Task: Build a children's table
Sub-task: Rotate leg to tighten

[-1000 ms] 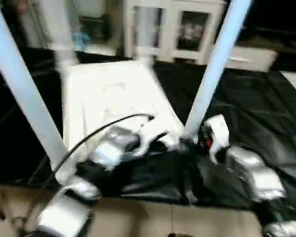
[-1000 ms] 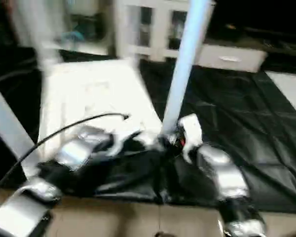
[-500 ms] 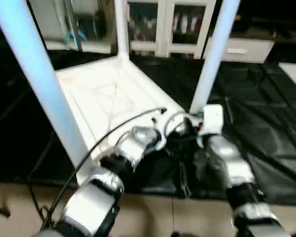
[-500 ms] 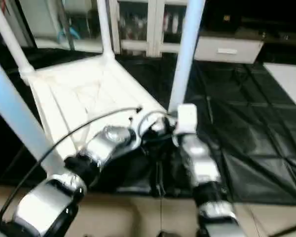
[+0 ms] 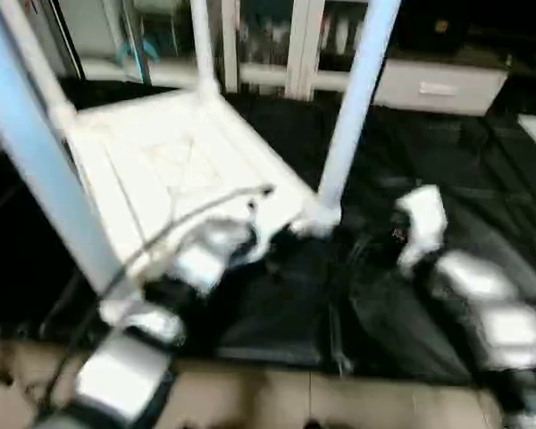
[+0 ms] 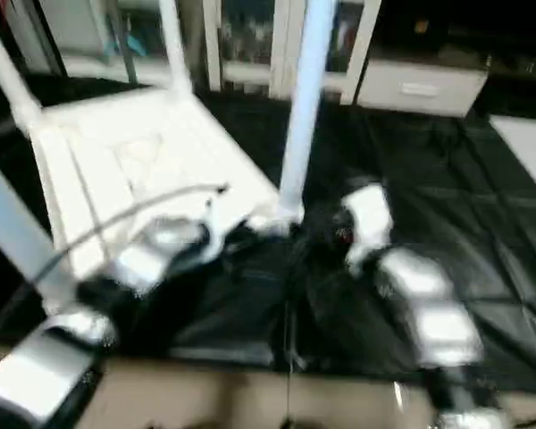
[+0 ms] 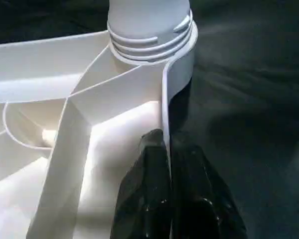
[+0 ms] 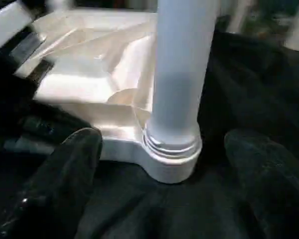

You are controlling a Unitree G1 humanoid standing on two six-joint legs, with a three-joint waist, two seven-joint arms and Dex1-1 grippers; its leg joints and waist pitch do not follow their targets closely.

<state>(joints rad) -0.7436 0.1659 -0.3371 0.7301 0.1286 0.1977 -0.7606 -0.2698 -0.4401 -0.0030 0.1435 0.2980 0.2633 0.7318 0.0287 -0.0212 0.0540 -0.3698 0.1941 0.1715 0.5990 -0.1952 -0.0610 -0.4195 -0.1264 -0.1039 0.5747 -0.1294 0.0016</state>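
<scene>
The upturned tabletop lies on a black sheet over a table, its ribbed underside facing up, with legs standing in its corner sockets: one at the near left, one at the far left, one at the back and one at the near right. The left claw is clenched on the tabletop's thin rim beside the near right socket, one black finger on each side of the wall. Further right, the right claw hangs released, its fingers spread either side of that leg's base without touching it. A second ago it sat tight against the leg; it has since drawn back to the right and opened wider. The left wrist view shows the leg's thread ridges seated in the socket; the head views show a white cabinet behind.
</scene>
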